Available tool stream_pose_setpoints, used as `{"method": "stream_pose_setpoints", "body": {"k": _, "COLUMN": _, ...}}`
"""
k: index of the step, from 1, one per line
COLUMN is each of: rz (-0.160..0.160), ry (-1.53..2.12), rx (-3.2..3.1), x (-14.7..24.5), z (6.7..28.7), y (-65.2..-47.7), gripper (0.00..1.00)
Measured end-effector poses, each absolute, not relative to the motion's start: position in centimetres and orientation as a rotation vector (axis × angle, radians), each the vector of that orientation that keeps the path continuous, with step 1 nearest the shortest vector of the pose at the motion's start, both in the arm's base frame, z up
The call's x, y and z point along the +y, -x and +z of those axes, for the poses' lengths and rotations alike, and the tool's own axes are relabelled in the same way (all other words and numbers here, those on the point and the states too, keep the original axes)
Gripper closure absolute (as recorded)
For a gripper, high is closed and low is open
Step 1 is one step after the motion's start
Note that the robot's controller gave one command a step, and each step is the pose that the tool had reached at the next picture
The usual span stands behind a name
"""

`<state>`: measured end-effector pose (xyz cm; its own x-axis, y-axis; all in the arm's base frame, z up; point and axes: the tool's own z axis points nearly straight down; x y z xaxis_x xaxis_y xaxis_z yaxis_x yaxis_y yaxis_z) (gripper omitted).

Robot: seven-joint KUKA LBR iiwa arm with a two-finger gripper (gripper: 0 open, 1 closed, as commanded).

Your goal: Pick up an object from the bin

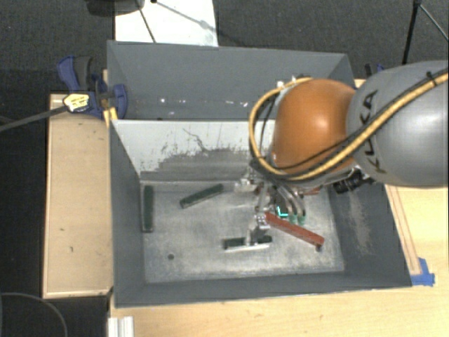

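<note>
Four slim items on the bin (231,90) floor; gripper (262,225) low, right of centre.
I read the gripper down at the right end of a short black bar (242,243) lying at lower centre of the frame; I cannot tell whether it is open or closed. A red-brown strip (300,234) lies tilted just right of it. A slanted green stick (201,196) lies left of centre, and a second green stick (147,209) lies along the left wall.

Red-brown strip (303,234) partly hidden under the pincer (265,220), arm (407,139) cut off at right edge
</note>
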<state>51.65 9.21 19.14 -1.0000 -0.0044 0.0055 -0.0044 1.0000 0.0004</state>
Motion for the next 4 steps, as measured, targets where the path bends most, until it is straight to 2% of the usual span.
{"method": "stream_pose_setpoints", "body": {"k": 1, "rz": -0.002, "ry": -0.002, "rx": -3.144, "x": 9.2, "z": 19.5, "y": -51.8, "gripper": 0.00}}
{"method": "stream_pose_setpoints", "body": {"k": 2, "rz": -0.003, "ry": -0.063, "rx": -3.150, "x": 7.3, "z": 14.6, "y": -52.1, "gripper": 0.00}}
{"method": "stream_pose_setpoints", "body": {"k": 3, "rz": -0.003, "ry": -0.376, "rx": -3.127, "x": 8.3, "z": 7.6, "y": -49.6, "gripper": 1.00}}
{"method": "stream_pose_setpoints", "body": {"k": 4, "rz": -0.003, "ry": -0.374, "rx": -3.128, "x": 8.3, "z": 7.6, "y": -49.6, "gripper": 1.00}}
